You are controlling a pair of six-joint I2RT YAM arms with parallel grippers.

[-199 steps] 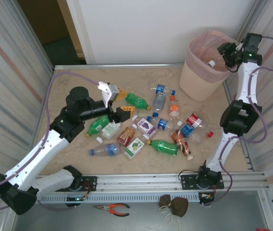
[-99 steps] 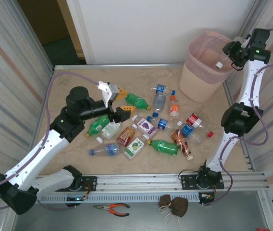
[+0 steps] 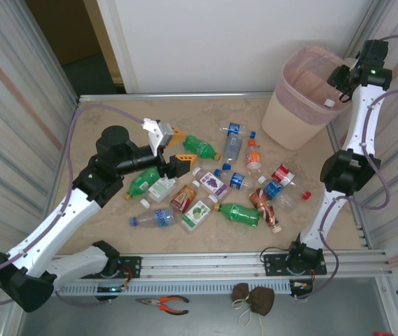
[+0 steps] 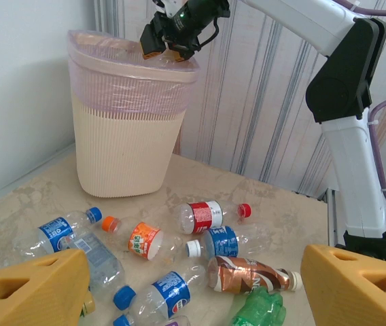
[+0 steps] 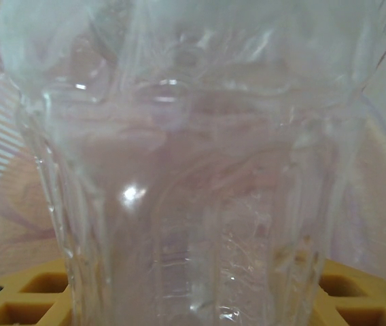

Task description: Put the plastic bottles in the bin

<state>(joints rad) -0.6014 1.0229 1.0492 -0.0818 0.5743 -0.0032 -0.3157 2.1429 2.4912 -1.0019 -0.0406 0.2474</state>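
The pale bin [image 3: 293,115] with a pink liner stands at the back right; its side [image 4: 121,146] faces the left wrist view. My right gripper [image 3: 340,75] [image 4: 172,37] hangs over the bin's right rim, shut on a clear bottle [image 3: 332,94] [image 5: 193,170] whose white cap points down. Between its yellow fingers [image 5: 23,299] the bottle blocks most else. Several bottles lie mid-table: green [image 3: 200,147], white fruit-labelled [image 3: 211,183], red-labelled [image 4: 206,216], copper [image 4: 247,273]. My left gripper [image 3: 178,148] [image 4: 193,282] hovers open over them, holding nothing.
Blue caps [image 3: 225,166] and a red cap [image 3: 306,195] sit on some of the bottles. Orange-handled pliers [image 3: 162,303] and a brown pouch [image 3: 253,297] sit in front of the rail. Corrugated walls close in both sides.
My right gripper has carried the clear bottle rightward, a little closer to the bin's right rim. The left arm has stayed still.
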